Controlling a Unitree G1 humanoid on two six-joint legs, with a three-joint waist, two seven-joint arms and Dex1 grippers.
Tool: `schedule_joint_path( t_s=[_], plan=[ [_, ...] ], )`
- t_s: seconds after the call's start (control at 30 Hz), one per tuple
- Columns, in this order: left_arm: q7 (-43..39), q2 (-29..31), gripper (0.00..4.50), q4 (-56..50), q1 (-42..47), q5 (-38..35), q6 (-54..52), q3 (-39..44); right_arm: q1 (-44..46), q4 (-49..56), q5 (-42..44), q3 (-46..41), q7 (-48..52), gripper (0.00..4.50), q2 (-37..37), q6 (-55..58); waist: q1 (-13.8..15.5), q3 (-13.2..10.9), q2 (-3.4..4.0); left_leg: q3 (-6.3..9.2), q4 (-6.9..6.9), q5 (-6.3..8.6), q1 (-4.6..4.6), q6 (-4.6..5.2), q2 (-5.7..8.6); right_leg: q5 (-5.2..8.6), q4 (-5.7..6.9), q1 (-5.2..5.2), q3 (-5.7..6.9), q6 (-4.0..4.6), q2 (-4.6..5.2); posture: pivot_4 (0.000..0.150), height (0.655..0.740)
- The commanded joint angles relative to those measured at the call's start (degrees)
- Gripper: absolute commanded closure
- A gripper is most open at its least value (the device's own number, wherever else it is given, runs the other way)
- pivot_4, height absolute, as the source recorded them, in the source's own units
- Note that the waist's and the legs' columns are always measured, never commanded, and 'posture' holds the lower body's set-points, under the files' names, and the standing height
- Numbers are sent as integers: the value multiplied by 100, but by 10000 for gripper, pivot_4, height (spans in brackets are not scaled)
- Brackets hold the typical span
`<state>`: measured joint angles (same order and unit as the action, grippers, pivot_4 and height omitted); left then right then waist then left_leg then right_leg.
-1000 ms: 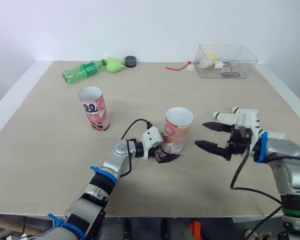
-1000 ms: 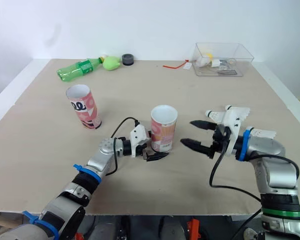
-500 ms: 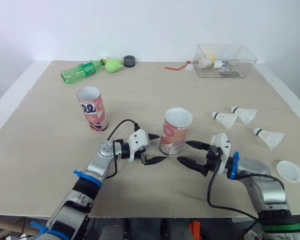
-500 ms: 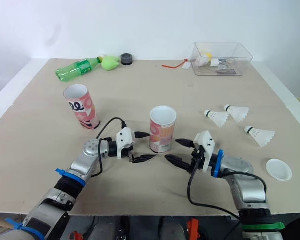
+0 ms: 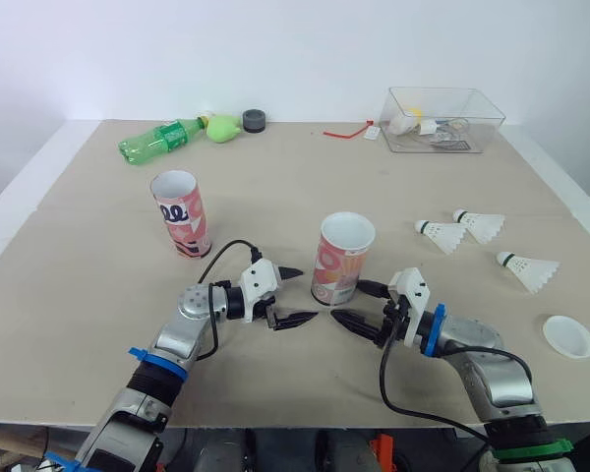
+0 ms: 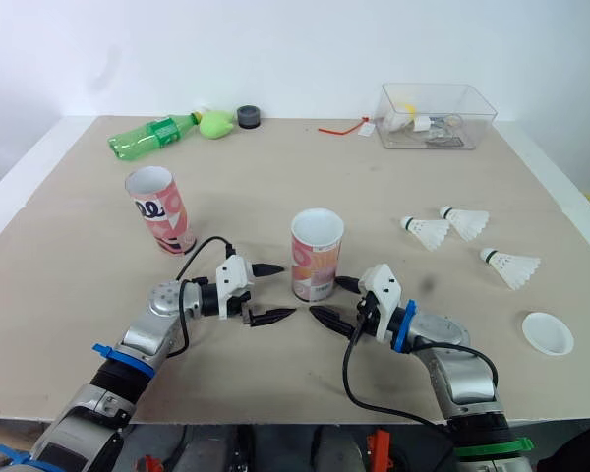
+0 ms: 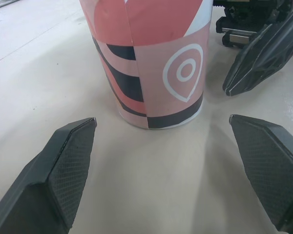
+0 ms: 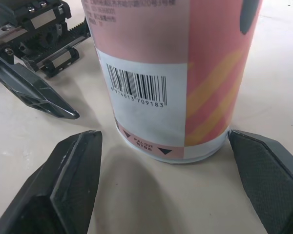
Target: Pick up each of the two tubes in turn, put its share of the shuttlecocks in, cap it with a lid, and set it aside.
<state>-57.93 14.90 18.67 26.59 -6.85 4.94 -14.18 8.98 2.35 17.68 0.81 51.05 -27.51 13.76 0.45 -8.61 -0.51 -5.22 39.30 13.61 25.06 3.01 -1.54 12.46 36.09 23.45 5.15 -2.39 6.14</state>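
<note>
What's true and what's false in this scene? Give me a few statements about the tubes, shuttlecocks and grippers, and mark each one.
1. The near tube and the far tube both stand upright with open tops. True.
2. The left gripper is shut on the near tube. False: it is open, low beside the tube, not touching it.
3. Three shuttlecocks lie on the table to the robot's right. True.
4. A lid caps the far tube. False: the white lid lies on the table at the robot's right.
5. The right gripper holds a shuttlecock. False: it is open and empty, beside the near tube.
</note>
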Motion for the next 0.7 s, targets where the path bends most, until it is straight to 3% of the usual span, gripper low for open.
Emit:
schedule_joint_path(
  t_s=[0.03, 0.7],
  plan=[
    [-31, 108, 0, -70, -137, 3, -87, -22, 77, 75, 3, 32, -183, 1039, 142, -37, 0, 0, 0, 0, 0, -1, -1, -1, -3, 1, 1, 0, 0, 2, -4, 1500, 7400],
    [11, 156, 0, 2, -190, 54, -80, -45, 225, 11, -220, 293, -556, 1039, 423, -113, -1, 2, 2, 0, 0, -6, -10, -10, -24, 6, 8, 0, -5, 11, -28, 1500, 7400]
  ],
)
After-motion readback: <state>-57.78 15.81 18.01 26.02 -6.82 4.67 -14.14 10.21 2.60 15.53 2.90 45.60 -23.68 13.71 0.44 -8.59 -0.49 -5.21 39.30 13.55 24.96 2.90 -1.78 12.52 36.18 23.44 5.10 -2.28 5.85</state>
